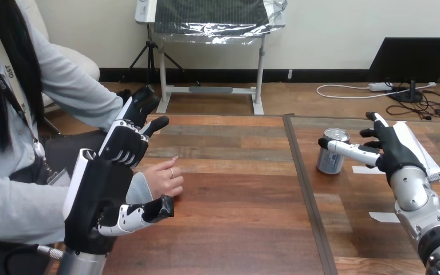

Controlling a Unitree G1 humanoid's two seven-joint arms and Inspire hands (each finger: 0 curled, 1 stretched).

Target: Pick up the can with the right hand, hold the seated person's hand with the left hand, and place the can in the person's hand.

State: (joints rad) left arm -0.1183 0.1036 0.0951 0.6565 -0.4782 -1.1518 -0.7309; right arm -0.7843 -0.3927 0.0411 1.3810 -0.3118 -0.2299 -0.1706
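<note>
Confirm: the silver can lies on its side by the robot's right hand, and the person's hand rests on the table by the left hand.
No: in the head view the silver can stands upright by the right hand, not on its side. The person's hand does rest on the table by the left hand.
</note>
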